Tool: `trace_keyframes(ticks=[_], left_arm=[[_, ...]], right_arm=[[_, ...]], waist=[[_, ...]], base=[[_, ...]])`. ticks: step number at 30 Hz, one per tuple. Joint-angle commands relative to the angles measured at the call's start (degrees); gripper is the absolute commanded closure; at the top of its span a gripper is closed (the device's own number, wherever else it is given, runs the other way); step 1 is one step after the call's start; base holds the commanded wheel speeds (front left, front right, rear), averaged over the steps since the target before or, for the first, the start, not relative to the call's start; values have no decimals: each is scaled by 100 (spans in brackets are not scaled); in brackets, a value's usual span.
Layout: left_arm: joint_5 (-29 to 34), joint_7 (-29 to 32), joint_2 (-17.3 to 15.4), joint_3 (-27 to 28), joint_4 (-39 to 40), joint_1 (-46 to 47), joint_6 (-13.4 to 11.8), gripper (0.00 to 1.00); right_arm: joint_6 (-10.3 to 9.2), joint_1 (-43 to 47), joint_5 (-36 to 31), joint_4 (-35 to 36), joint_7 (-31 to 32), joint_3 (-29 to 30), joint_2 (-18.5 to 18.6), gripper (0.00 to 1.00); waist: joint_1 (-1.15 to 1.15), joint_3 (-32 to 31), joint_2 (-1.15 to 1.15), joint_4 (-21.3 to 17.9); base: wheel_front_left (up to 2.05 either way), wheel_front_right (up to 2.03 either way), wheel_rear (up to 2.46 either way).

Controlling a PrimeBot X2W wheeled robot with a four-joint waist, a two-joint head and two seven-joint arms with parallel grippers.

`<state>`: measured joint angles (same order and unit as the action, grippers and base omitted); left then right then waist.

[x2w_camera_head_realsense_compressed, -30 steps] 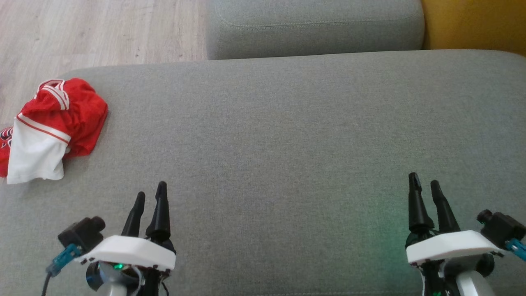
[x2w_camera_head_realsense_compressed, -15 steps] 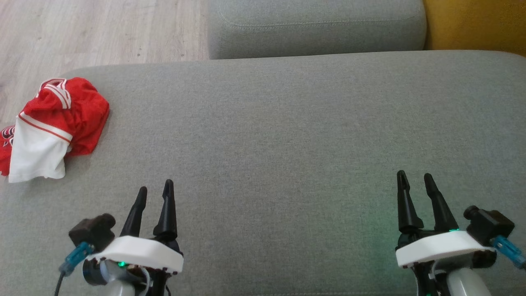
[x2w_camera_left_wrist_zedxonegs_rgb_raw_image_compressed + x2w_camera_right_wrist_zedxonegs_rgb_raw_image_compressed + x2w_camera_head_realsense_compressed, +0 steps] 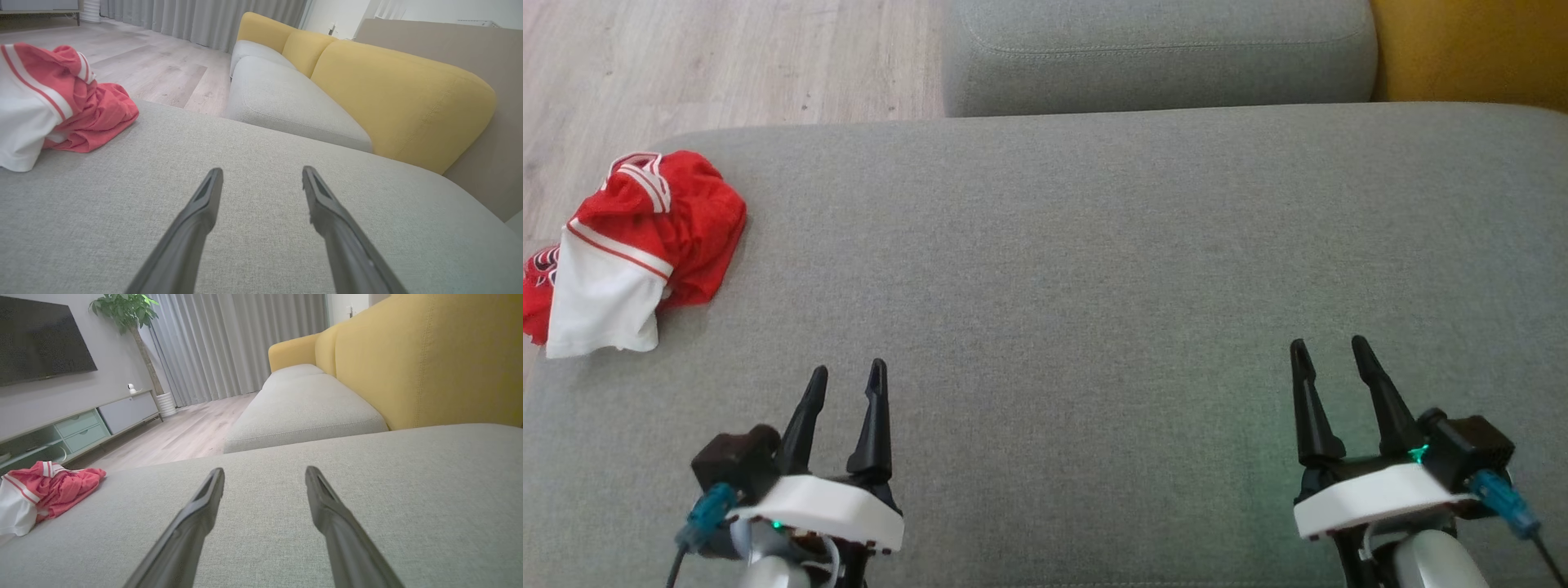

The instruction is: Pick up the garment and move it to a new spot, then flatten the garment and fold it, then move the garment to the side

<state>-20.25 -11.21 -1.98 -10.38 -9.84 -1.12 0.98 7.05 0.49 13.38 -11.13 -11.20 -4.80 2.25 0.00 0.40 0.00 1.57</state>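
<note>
Step in hand: the first one, the pick-up. Not yet started, nothing held.

Garment [image 3: 637,245]: red with a white panel and white stripes, crumpled in a heap on the far-left end of the big grey cushion [image 3: 1094,269]. Part of it spills over the cushion's left edge. Can't tell collar from hem in that heap.

Left gripper [image 3: 849,367]: over the cushion's near edge, left of its middle. Fingers apart, empty, pointing at the cushion's far edge. The garment sits further toward the cushion's left end, well apart from the fingertips. Left wrist view agrees: spread fingers over bare fabric, heap off to the upper left.

Right gripper [image 3: 1328,342]: over the cushion's near edge, toward its right end. Fingers apart, empty, well apart from the garment.

The middle of the cushion is bare, so it looks like the natural new spot.

Next move, my read: the left arm is the closer one. Swing it toward the cushion's left end, come down on the top of the heap and close on a bunched fold, not the overhanging bit. Lift clear, then carry to the cushion's middle. Risk: a thin pinch lets the cloth slip, or the overhang drags it off the left edge. The right gripper comes in for flattening.
</note>
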Motion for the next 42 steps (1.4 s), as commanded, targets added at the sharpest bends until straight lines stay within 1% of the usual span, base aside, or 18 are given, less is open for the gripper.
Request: trace_keyframes(ticks=[1, 18, 25, 31, 42], left_arm=[[180, -93, -77, 116, 166, 145, -30, 0], [1017, -377, -89, -41, -71, 137, -221, 0], [930, -379, -89, -48, -70, 108, -239, 0], [884, -379, -89, -63, -58, 83, -260, 0], [792, -379, -89, -88, -47, 48, -286, 0]], right_arm=[[38, -317, -205, 218, -91, -145, 55, 0], [44, -316, -1390, 319, -378, -275, 63, 0], [44, -286, -1141, 106, -380, -155, 63, 0], [44, -351, -1071, -103, -380, -112, 63, 0], [44, -386, -982, -229, -380, -137, 63, 0]], waist=[[0, 1, 0, 3], [0, -8, 0, -1], [0, -23, 0, -3], [0, -36, 0, 7], [0, -45, 0, 25]], base=[[0, 0, 0], [0, 0, 0], [0, 0, 0], [0, 0, 0], [0, 0, 0]])
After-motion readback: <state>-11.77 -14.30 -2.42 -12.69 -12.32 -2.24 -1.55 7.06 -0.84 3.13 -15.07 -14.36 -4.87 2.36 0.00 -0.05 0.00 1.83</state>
